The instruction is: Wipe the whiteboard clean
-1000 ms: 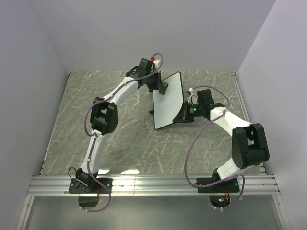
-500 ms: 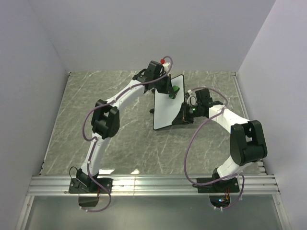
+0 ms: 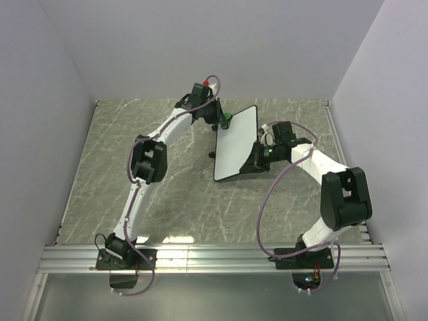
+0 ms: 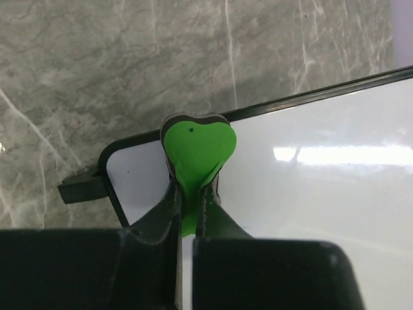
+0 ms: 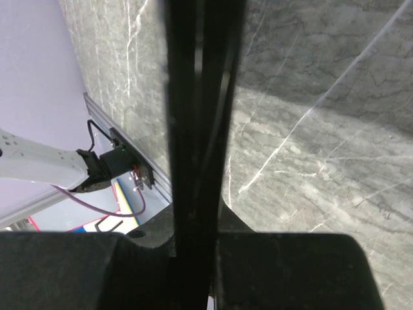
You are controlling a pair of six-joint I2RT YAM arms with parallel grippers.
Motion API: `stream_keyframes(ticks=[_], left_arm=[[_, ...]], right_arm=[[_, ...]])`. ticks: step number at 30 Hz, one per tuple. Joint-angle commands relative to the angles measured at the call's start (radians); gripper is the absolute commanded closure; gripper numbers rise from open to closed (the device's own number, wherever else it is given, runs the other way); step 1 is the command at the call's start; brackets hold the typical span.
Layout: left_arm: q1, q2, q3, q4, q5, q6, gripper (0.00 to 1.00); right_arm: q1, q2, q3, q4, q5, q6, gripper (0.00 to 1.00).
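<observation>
Left gripper (image 4: 192, 194): pinching green block (image 4: 197, 145), pressed at whiteboard (image 4: 310, 161) corner.
Right gripper (image 3: 261, 159): clamped on whiteboard's edge, propping it tilted.
Technique: block flat, overlapping strokes, steady brace.

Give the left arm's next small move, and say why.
Probably sweep the left gripper with its small green heart-shaped eraser across the flat white rectangular whiteboard: the eraser sits at a rounded corner, most of the white face lies beyond, and the right gripper clamps its edge.

White black-edged whiteboard (image 3: 235, 144), green block (image 4: 197, 150), grey marble-veined table (image 3: 167, 194).
</observation>
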Motion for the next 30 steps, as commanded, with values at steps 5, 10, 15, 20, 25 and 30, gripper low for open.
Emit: stream_keyframes(ticks=[5, 10, 15, 20, 25, 30], left_arm=[[-0.103, -0.105, -0.216, 0.046, -0.004, -0.002, 1.0], [-0.168, -0.237, -0.307, 0.098, 0.019, -0.046, 1.0], [-0.197, -0.255, -0.316, 0.112, 0.053, -0.071, 1.0], [-0.194, -0.211, -0.264, 0.092, 0.057, -0.073, 1.0], [-0.15, -0.177, -0.243, 0.074, 0.036, -0.066, 1.0], [-0.071, -0.303, -0.354, 0.134, 0.013, -0.068, 1.0]], right_arm=[[0.047, -0.023, 0.068, 0.007, -0.08, -0.152, 1.0], [0.049, 0.0, 0.083, 0.048, -0.089, -0.118, 1.0], [0.049, 0.008, 0.094, 0.062, -0.086, -0.107, 1.0], [0.049, 0.008, 0.097, 0.068, -0.083, -0.101, 1.0], [0.046, -0.009, 0.114, 0.076, -0.041, -0.086, 1.0], [0.026, -0.031, 0.138, 0.146, -0.004, -0.018, 1.0]])
